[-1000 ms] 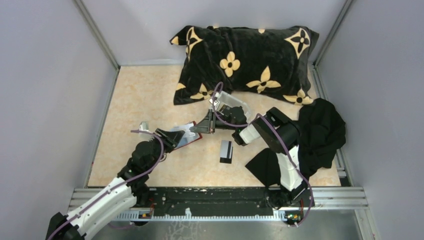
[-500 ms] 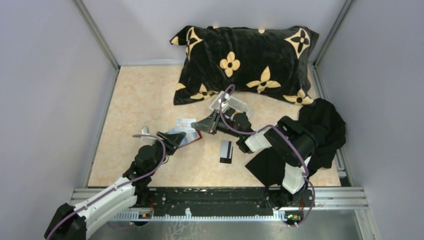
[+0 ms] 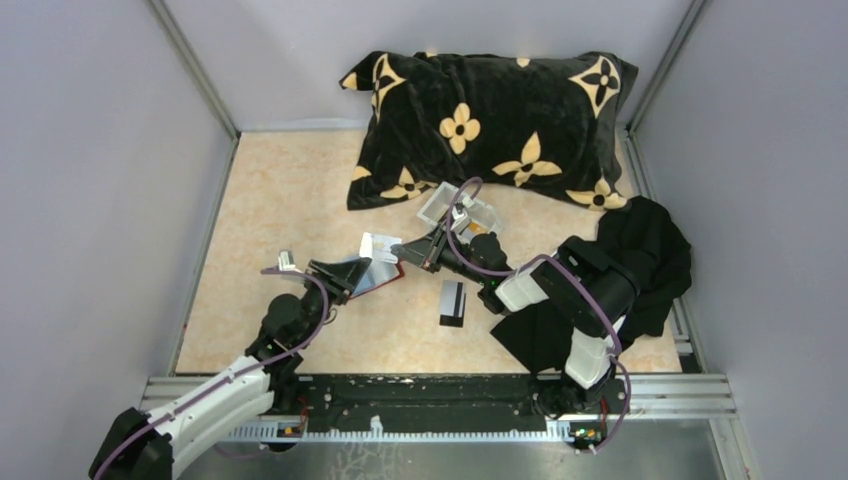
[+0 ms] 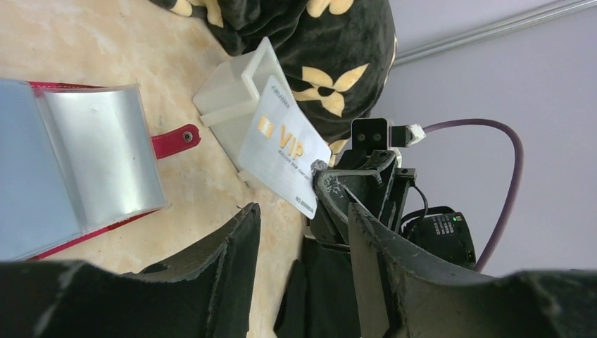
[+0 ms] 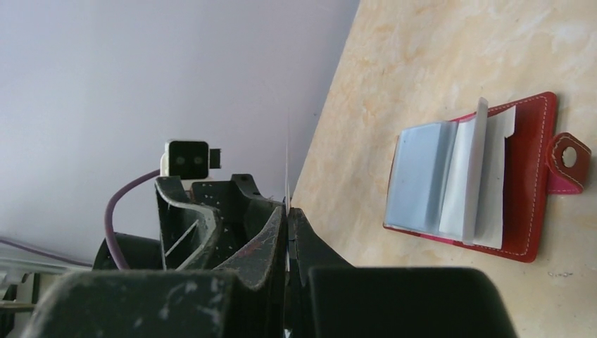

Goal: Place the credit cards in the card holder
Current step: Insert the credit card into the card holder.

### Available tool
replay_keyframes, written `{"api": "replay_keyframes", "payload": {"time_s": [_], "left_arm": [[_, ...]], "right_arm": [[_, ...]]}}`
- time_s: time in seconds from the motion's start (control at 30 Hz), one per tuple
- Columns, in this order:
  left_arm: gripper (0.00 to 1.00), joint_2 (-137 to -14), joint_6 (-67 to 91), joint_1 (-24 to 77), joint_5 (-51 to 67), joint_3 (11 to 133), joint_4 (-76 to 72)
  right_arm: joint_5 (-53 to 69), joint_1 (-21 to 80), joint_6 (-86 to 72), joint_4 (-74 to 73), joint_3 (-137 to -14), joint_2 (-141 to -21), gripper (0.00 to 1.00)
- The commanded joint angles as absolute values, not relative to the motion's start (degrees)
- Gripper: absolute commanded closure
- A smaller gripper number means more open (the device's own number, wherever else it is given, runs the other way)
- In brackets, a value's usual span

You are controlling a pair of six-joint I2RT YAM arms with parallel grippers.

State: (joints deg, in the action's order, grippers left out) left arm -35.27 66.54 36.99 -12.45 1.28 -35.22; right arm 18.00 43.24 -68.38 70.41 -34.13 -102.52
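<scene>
Found shut on one end of the pale VIP card (image 4: 281, 144): right gripper (image 5: 287, 209), jaws pressed flat together with only the card's thickness between. From the right wrist, card seen edge-on, projecting straight ahead of the fingertips. Gripped at the end, presumably to leave most of the length free for the left gripper to take. Card held above the table (image 3: 290, 200), apart from the holder and not in any pocket.

Located ahead of the right jaws and off to one side: card holder (image 5: 528, 201), lying open on the table, red cover down, snap tab hanging free. Greyish clear pockets fanned, one leaf standing upright. Judged a deliberate presentation, leaving the pocket mouths exposed to the incoming card.

Partly open, nothing between the jaws: left gripper (image 4: 303, 218). Holder just to one side of its fingertips, not clamped. Held up in the air near the card, on judgement, to take it from the right gripper. No contact with the holder.

Behind the right jaws, near the underside of that arm: silver-grey card with a black stripe and a black end, flat on the table, not yet loaded. Beyond the held card: small white tray (image 4: 229, 95), beside the pillow (image 3: 490, 110).

Stage assessed as card in transit, insertion not begun. Next move calling for the left gripper to close in on the held card and take it. Later, risk of buckling the loose leaf or nudging the unpinned holder.
</scene>
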Motion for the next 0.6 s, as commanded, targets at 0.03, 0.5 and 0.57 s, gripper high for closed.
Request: {"api": "replay_keyframes", "payload": {"time_s": [0.03, 0.5, 0.57], "left_arm": [[0.44, -37.07, 67.22, 36.93, -10.88, 0.94, -37.98], [0.41, -49.76, 66.28, 35.56, -8.42, 1.97, -49.94], [0.41, -50.07, 65.44, 35.17, -8.38, 2.63, -50.00]], "right_arm": [[19.05, 43.77, -67.87, 77.70, -34.84, -102.37, 1.00], [25.60, 43.15, -67.85, 76.02, -35.25, -102.46, 1.00], [26.25, 43.15, -68.17, 77.02, -35.02, -102.96, 1.00]]}}
